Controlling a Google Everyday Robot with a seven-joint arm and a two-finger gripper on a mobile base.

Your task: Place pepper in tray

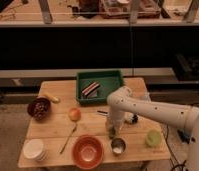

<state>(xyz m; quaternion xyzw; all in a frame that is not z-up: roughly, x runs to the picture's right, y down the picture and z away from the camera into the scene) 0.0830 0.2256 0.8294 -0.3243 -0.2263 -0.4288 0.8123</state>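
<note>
The dark green tray (116, 86) stands at the back middle of the wooden table (53, 127), with a striped packet (90, 89) inside it. My white arm reaches in from the right and bends down. The gripper (112, 131) points down at the table in front of the tray, right of centre. A small olive-green shape that looks like the pepper (111, 134) shows at the gripper's tip, near the table top. I cannot tell whether it is held or lying there.
A metal cup (118, 146) and an orange bowl (88, 151) sit just in front of the gripper. A light-green cup (153, 138) is to the right. An orange fruit (74, 114), a spoon (69, 139), a brown bowl (39, 108), a yellow banana-like item (50, 98) and a white tub (34, 149) are to the left.
</note>
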